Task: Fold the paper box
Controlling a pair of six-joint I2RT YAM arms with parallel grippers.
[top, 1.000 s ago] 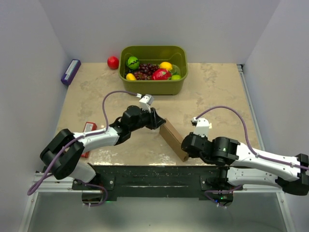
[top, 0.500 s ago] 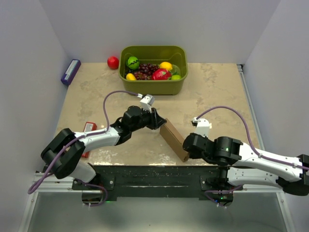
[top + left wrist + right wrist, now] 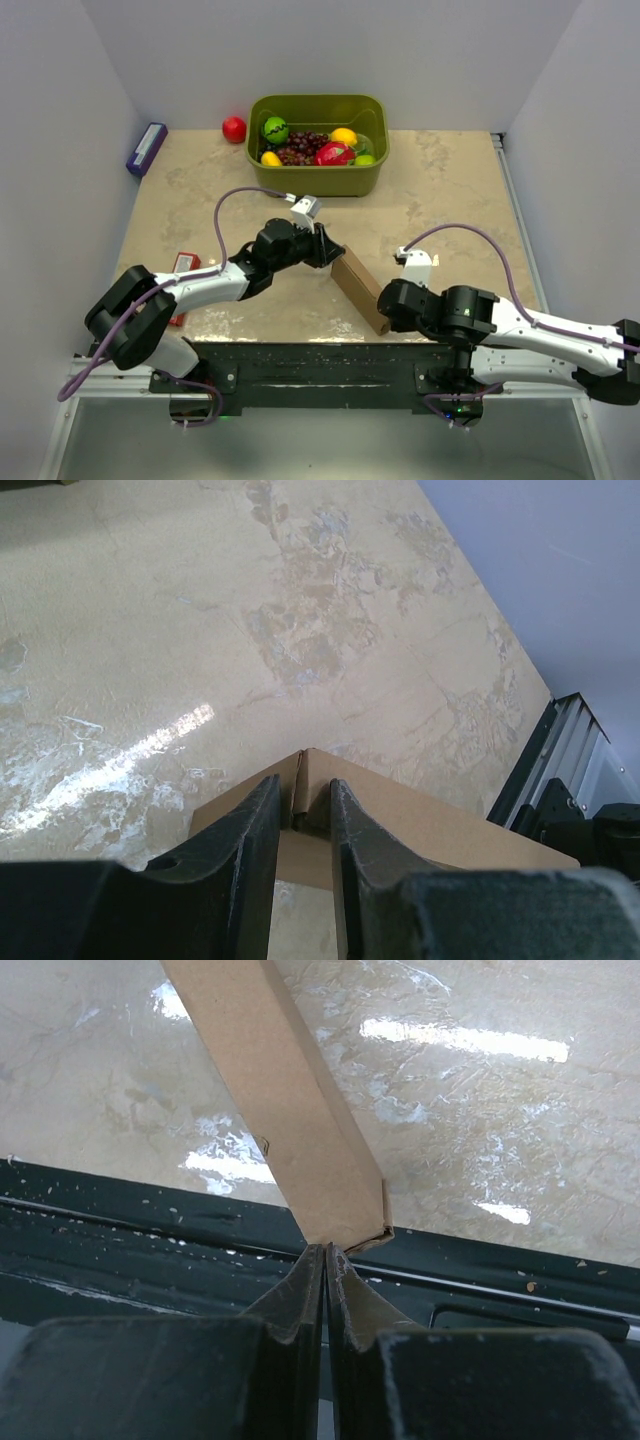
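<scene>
The paper box (image 3: 358, 288) is a long plain brown cardboard piece held diagonally in the air near the table's front edge, between my two grippers. My left gripper (image 3: 325, 250) is shut on its far end; in the left wrist view the fingers (image 3: 258, 820) pinch a folded corner of the box (image 3: 450, 825), with the gripper (image 3: 303, 802) centred on that corner. My right gripper (image 3: 385, 312) is shut at the near end, not gripping it; in the right wrist view the closed (image 3: 325, 1255), empty fingertips are at the box's end over the black rail.
An olive-green tub (image 3: 318, 180) of fruit stands at the back centre, with a red ball (image 3: 234, 128) to its left. A purple pack (image 3: 146, 148) lies against the left wall. A red pack (image 3: 184, 266) lies beside the left arm. A black rail (image 3: 320, 365) runs along the front edge.
My right arm has shifted slightly toward the near edge, still at the box's near end. The left gripper and the box have barely moved.
</scene>
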